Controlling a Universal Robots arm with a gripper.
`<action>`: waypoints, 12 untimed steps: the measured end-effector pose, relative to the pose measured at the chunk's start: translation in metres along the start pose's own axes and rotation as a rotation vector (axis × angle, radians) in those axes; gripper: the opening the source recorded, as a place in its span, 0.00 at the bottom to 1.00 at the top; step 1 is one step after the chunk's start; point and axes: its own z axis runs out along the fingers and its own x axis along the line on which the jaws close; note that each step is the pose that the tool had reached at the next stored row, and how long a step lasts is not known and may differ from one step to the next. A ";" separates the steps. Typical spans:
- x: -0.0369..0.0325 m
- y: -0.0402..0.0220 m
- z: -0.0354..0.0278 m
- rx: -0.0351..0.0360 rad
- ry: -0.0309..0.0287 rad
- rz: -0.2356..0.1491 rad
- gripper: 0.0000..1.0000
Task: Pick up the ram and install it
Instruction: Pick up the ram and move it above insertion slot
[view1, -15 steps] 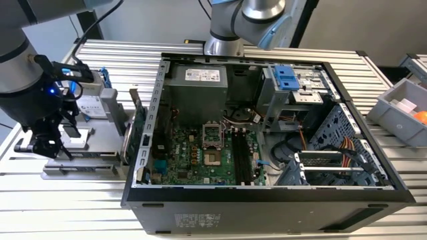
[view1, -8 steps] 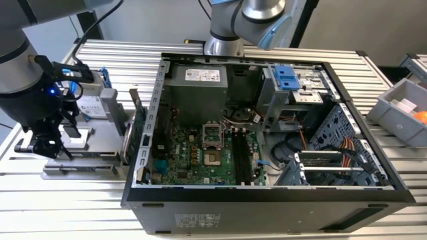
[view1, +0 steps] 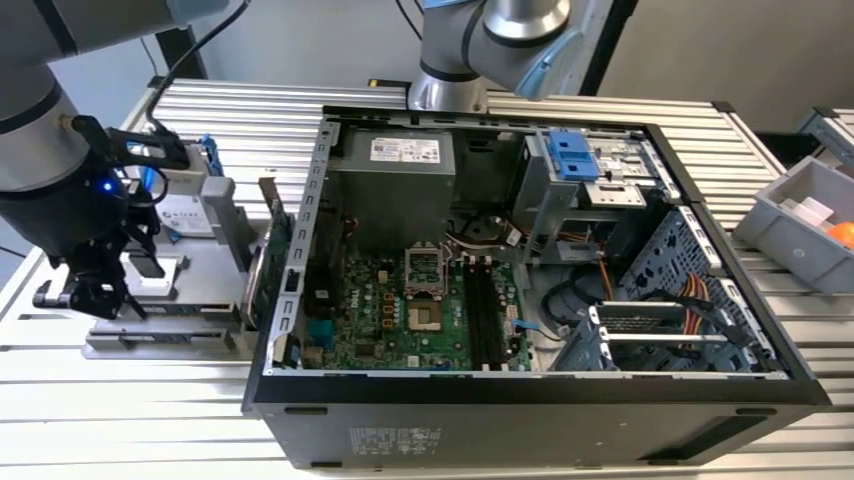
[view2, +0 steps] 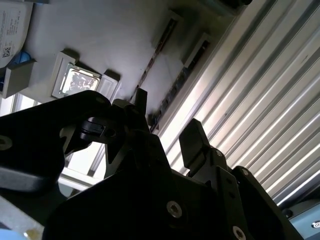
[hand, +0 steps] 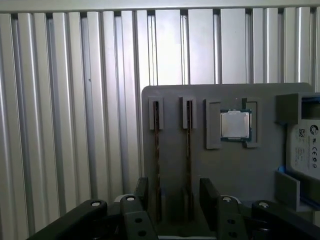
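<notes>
Black angular fingers (hand: 210, 195) of the gripper (hand: 175, 200) stand wide apart, holding nothing, above the ram (hand: 156, 150). It is a thin dark stick set on edge in a narrow slot of the matte grey holder (hand: 170, 95). A second stick (hand: 188, 150) fills the parallel slot just beside it, and a square metal-lidded processor (hand: 236, 125) sits in a recess. Around them lies the ribbed aluminium table (hand: 75, 125).

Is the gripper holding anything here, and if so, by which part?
Nothing is held. The gripper is open over the two ram sticks in the tray, with neither clamped.
</notes>
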 end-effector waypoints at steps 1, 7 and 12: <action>0.0000 0.0000 0.0008 0.0020 -0.0001 0.000 1.00; 0.0002 0.0000 0.0081 0.0142 -0.0014 -0.001 1.00; 0.0004 0.0001 0.0130 0.0150 -0.0018 -0.008 1.00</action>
